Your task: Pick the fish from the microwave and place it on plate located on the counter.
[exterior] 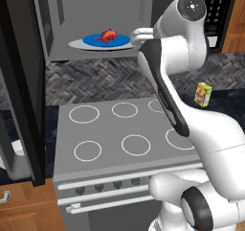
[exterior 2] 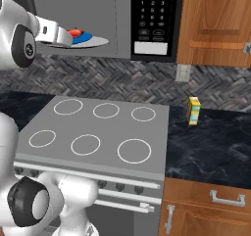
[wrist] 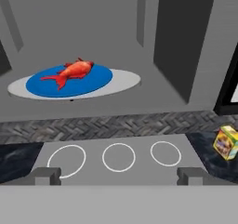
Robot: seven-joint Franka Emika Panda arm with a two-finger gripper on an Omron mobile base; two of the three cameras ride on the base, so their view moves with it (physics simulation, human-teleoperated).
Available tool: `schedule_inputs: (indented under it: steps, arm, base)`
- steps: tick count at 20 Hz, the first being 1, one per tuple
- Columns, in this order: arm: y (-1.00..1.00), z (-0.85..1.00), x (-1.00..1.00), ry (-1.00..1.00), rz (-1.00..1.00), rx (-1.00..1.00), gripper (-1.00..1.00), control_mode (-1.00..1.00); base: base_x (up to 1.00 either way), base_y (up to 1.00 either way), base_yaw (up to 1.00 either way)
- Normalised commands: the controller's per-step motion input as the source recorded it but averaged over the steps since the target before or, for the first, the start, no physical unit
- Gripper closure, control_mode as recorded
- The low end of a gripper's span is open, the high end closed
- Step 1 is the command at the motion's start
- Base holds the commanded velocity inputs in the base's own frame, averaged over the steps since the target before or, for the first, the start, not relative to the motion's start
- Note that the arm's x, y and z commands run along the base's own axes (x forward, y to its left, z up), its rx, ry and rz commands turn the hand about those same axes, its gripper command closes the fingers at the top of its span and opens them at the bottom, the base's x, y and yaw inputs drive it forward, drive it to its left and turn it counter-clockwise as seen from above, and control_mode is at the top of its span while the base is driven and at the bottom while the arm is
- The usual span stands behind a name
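The microwave door (exterior: 21, 81) stands swung open at the far left, a tall black slab. Low beside it, a white plate (exterior: 16, 148) shows only in part on the dark counter (exterior: 7, 120).

Inside the open microwave (wrist: 116, 37), the fish (wrist: 72, 71) lies on a blue plate (wrist: 97, 81), which sits on the pale turntable (wrist: 123, 81). The fish is red-orange, lying flat, tail toward the left in the hand view. In the left base view the same fish (exterior: 107, 35) shows on the blue plate (exterior: 93, 40).

The arm (exterior: 191, 52) reaches up toward the microwave opening, right of the turntable. The claw (wrist: 119, 175) is level with the opening and well short of the fish; its two finger tips (wrist: 45, 175) stand wide apart with nothing between them.

Below, the grey stove (exterior 2: 93, 132) with its white ring burners (exterior 2: 134, 151) sits under the microwave.

Further right, the black keypad (exterior 2: 152, 17) fronts the microwave. A small yellow box (exterior 2: 194, 110) stands upright on the counter (exterior 2: 211, 142) just right of the stove, under the wooden cupboard (exterior 2: 215, 24).
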Motion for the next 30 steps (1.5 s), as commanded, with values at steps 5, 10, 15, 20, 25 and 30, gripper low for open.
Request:
schedule_inputs:
  steps: [5,10,15,20,25,30]
  arm:
    - [0.30,0.03,0.41,0.08,0.00,0.00,-1.00,-1.00]
    - [0.60,0.00,0.49,0.06,0.00,0.00,-1.00,-1.00]
    - [0.57,0.00,0.60,0.00,-0.05,0.00,-1.00,-1.00]
    - [0.46,-0.04,0.69,0.05,-0.06,0.00,-1.00,-1.00]
    - [0.05,0.00,0.59,0.06,-0.10,0.01,-1.00,-1.00]
    - [0.00,-0.08,0.51,0.05,-0.13,0.03,-1.00,-1.00]
  base:
    - [0.00,0.00,0.00]
    - [0.00,0.00,0.00]
    - [0.00,0.00,0.00]
    - [0.00,0.00,0.00]
    - [0.00,0.00,0.00]
    - [0.00,0.00,0.00]
